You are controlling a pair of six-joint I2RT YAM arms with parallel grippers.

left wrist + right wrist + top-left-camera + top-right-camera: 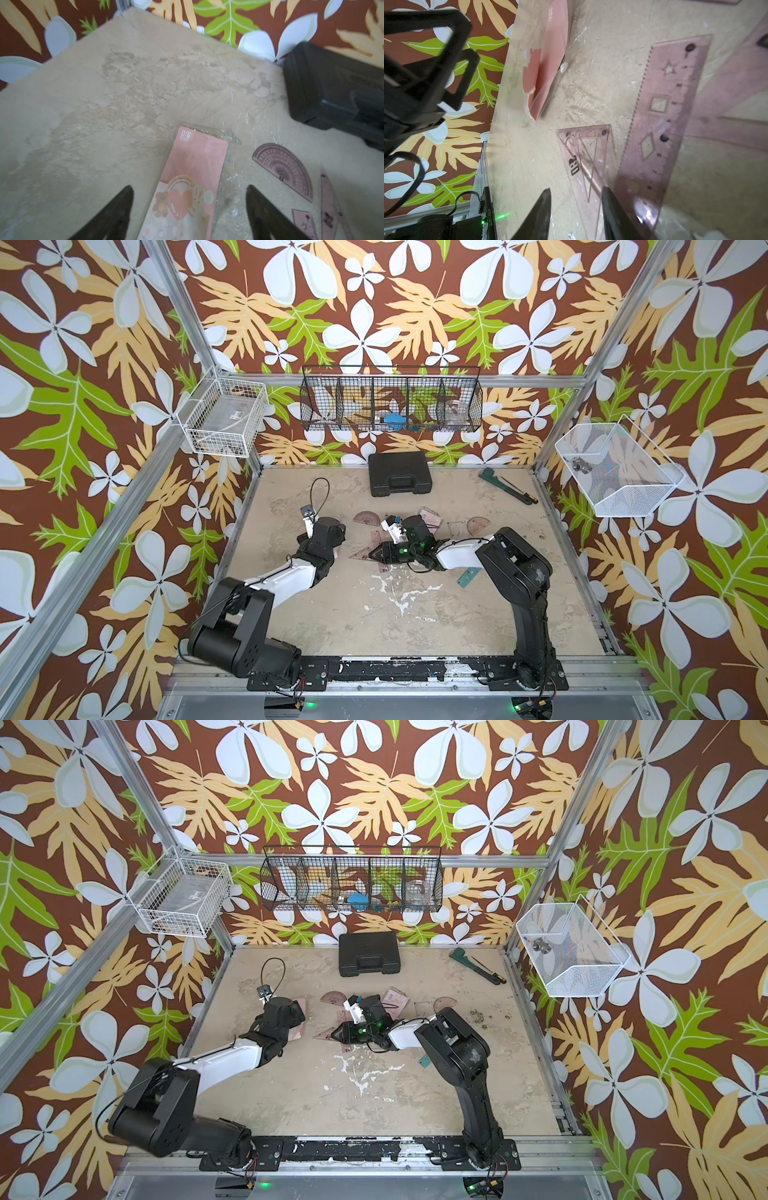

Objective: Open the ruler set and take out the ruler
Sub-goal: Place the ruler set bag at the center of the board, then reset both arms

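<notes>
The left gripper [189, 187] has its two dark fingers [116, 209] spread wide. The ruler set [187, 182], a pink card pack printed with a bear, a heart and a rabbit, lies flat on the table [93, 116] in the gap between them, and neither finger touches it. The pack runs on past the fingertips and ends in a clear plastic flap. Just beside it on the table lie a tinted protractor [284, 170] and a set square [330, 207]. Well beyond them stands a black case [336, 89].

The right gripper [576, 189] is parted too, though less widely. The narrow end of the set square [588, 158] runs into the gap between its fingers [544, 212]; whether either finger touches it cannot be told. The ruler [664, 128], tinted pink with a star and diamond cut-outs, lies flat on the table outside the pack. It sits just beside the set square, and its near end passes behind one finger. In this view the pack lies well beyond the fingertips, with one card edge torn.

In both top views the two grippers sit in the middle of the frame. The left arm's wrist hides its fingers, with pink card [301, 1006] showing at its right side. The right gripper [372, 552] points toward frame left over the tinted pieces. The case [399, 473] sits at upper centre, against the back wall.
</notes>
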